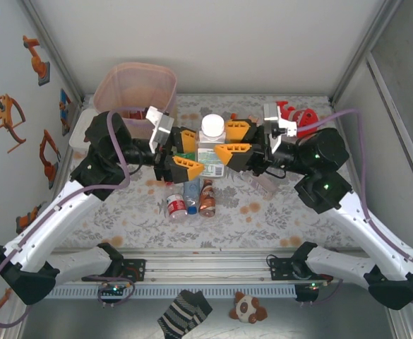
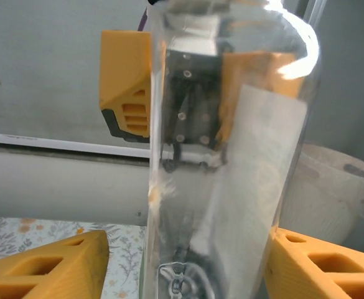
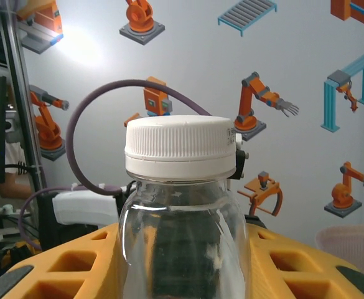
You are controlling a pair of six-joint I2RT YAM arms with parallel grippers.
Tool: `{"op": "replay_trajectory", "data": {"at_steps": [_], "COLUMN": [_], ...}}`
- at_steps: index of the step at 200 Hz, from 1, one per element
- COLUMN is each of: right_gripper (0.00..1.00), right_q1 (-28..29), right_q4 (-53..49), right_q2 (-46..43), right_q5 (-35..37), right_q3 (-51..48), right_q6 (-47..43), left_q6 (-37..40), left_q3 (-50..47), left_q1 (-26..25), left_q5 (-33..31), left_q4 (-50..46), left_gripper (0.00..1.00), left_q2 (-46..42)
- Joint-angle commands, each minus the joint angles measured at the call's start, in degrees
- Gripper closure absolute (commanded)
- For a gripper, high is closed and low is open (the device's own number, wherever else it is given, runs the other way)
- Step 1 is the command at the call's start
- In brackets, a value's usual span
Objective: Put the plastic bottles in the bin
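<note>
A clear plastic bottle with a white cap stands upright in mid-air over the table's middle. My right gripper is shut on its body, yellow fingers pressed to both sides. My left gripper is open around the same bottle: its right finger touches the wall, its left finger stands a little off. Three more bottles lie on the mat just in front. Another clear one lies under the right arm. The pink bin stands at the back left.
A red plush toy lies at the back right, behind the right wrist. The floral mat covers the table between the side walls. A striped sock and a small plush lie below the front rail.
</note>
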Motion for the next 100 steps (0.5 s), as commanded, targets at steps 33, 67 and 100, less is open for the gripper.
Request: {"op": "replay_trajectory", "data": {"at_steps": [33,67,100], "right_gripper": [0.77,0.77,0.77], "right_q1": [0.8,0.9,0.9], "right_q4": [7.3,7.2,6.1], "right_q2": [-0.9,-1.1,-1.1], "right_q5": [0.1,0.5,0.7], "right_q3": [0.8,0.3,0.3], "right_q6": [3.3,3.1,2.8], "left_q6": [2.5,3.2,3.9], "left_q3": [2.0,2.0,2.3], "left_q1": [-1.3,-1.5,-1.5], "left_q5": [1.9,1.9,1.8], "left_q4": [-0.2,-1.1,-2.1], "left_gripper": [0.51,0.58,0.64], "left_q2": [0.0,-0.4,-0.8]}}
